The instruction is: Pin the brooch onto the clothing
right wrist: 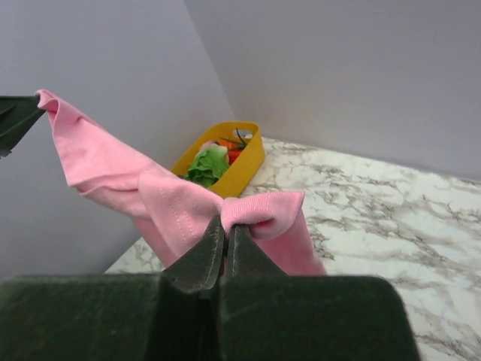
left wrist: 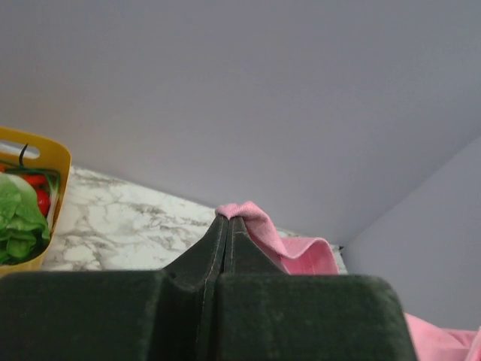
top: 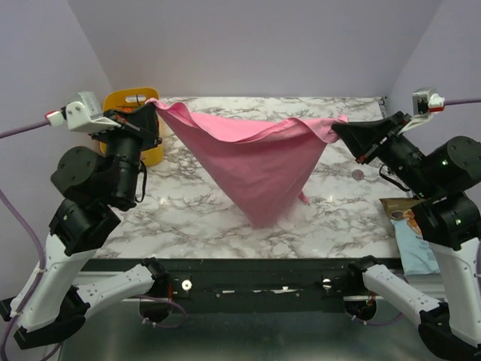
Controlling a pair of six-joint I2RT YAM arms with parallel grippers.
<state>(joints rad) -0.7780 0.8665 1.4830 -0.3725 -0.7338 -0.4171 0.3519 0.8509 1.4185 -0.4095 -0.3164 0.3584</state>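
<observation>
While your left gripper [top: 155,107] has its fingers pressed tight on one corner of the shirt [top: 259,162], your right gripper [top: 338,129] is clamped on the opposite corner the same way. That leaves the shirt strung up between them. On the left wrist cam, a small fold of pink pokes out right at the fingertips [left wrist: 214,248], and the jaws are fully closed on it. Same deal on the right wrist cam: a bunched bit of hem is pinched at the tips with no gap showing, and the rest of the fabric trails off toward your other gripper.

From the top cam the shirt sags into a big V, both held corners up high and the point hanging low over the table [top: 188,203]. I honestly can't tell if that point touches the marble or just floats above it.

The brooch [top: 358,174] isn't on the shirt. It's lying flat on the table just off the shirt's right side, under the corner your right gripper holds and clear of the fabric.

Behind the shirt's left corner there's a yellow basket [top: 113,101] with green and red stuff inside. A packet lies farther out to the shirt's right than the brooch.
</observation>
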